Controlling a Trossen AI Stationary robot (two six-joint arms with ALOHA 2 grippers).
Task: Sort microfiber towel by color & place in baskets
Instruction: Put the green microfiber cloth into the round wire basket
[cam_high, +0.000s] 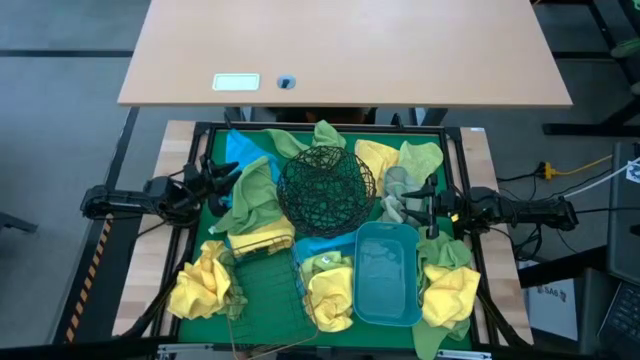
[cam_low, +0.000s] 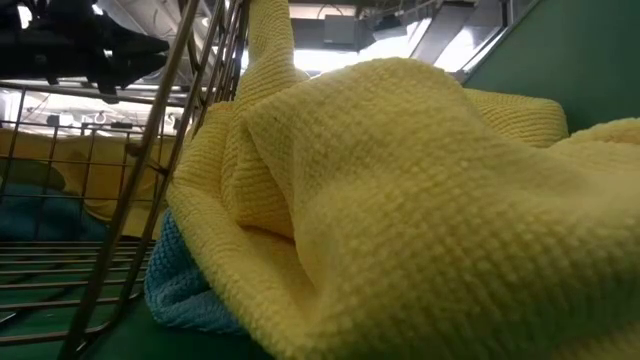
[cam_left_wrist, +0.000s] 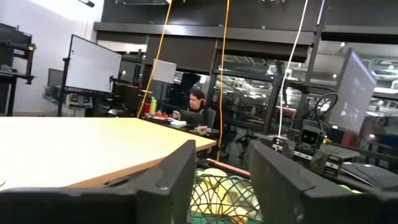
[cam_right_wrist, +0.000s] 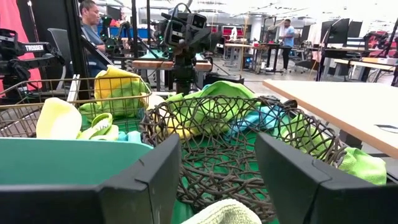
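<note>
Yellow microfiber towel (cam_low: 420, 200) is filling the low view, lying over a blue towel (cam_low: 185, 290) just beside the copper wire basket (cam_low: 120, 200). Seen from above, the round black wire-mesh bowl (cam_high: 327, 187) is sitting at the middle of the green table (cam_high: 262, 295), the copper basket (cam_high: 268, 290) is standing near the front with a yellow towel (cam_high: 262, 240) lying behind its far rim, and the bluish plastic tub (cam_high: 387, 273) is standing to its right. Green towels (cam_high: 250, 190), yellow towels (cam_high: 203, 283) and blue towels (cam_high: 240, 150) are lying scattered around all three containers.

Left hand (cam_high: 222, 180) is hovering at the table's left edge beside a green towel, fingers (cam_left_wrist: 168, 186) spread and grasping nothing. Right hand (cam_high: 418, 200) is hovering beside the bowl, fingers (cam_right_wrist: 298, 180) parted and released, with a pale towel (cam_right_wrist: 227, 213) below it.

Lettering on a black device (cam_right_wrist: 25, 47) in the room is reading "TROSSEN". A person (cam_left_wrist: 196, 102) is sitting at a far desk.
</note>
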